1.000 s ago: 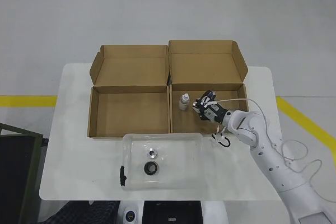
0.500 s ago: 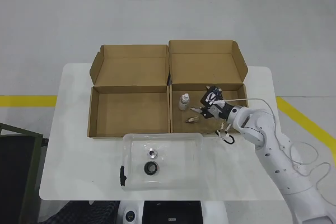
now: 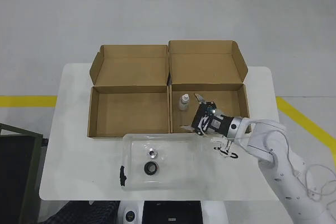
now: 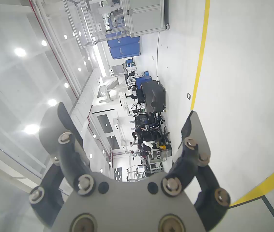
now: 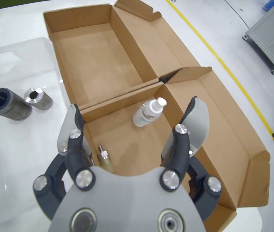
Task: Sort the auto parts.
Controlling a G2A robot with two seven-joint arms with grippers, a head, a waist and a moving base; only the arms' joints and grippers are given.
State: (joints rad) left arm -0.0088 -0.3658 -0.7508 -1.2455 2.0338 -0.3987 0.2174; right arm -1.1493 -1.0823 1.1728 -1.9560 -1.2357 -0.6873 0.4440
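top view, read from left to right; places are given from the right claw (image 3: 191, 112).

white table (image 3: 73, 140): bears all the items below.

black bar (image 3: 122, 176): the item farthest from the claw, at the left rim of the clear tray (image 3: 179, 168).

dark bushing (image 3: 151, 167) and silver sleeve (image 3: 152, 153): both stand on end in the tray, near each other but apart. they are well to the claw's left and nearer the robot than the claw.

left box (image 3: 129, 115): open cardboard, lid folded back, floor bare. it lies to the claw's left, beyond the tray, and touches the right box (image 3: 235, 98) along one shared wall.

small bottle (image 3: 183, 101): white-capped, in the right box near the shared wall. it sits just ahead of the claw, in line with the gap between the fingers.

brass fitting (image 5: 105, 161): lies flat on the right box's floor beside the front wall. it is under the claw, just beside one finger and apart from it.

right claw: spread wide and gripping nothing. it hangs over the front left corner of the right box, beside the tray's far right edge.

left claw (image 4: 126, 109): also spread wide and empty. it faces the hall floor and its yellow line (image 4: 201, 49).
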